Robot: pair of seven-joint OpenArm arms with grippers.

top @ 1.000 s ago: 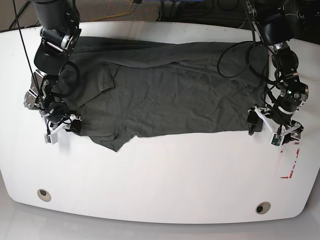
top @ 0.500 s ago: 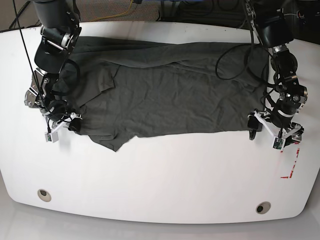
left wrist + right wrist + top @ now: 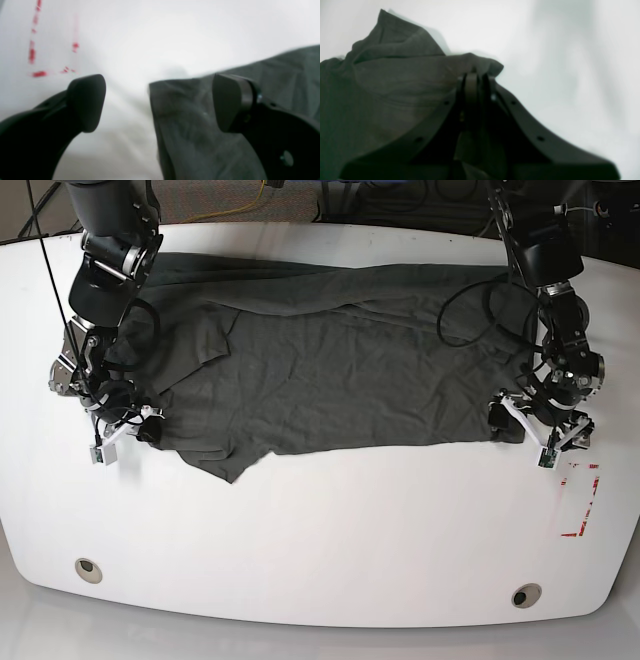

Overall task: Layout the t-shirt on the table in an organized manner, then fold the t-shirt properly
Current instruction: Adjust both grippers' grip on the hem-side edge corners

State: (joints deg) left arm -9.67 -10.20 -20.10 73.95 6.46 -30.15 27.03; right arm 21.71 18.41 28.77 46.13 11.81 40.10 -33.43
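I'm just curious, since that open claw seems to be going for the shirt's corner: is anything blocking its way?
Nothing visible does. The left gripper stands open right at the shirt corner: one finger over the cloth, the other over bare table. The right gripper is already shut on the shirt's other end.

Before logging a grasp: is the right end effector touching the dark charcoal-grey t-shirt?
Touching. The right wrist view shows the right end effector shut on a bunched fold of the dark charcoal-grey t-shirt.
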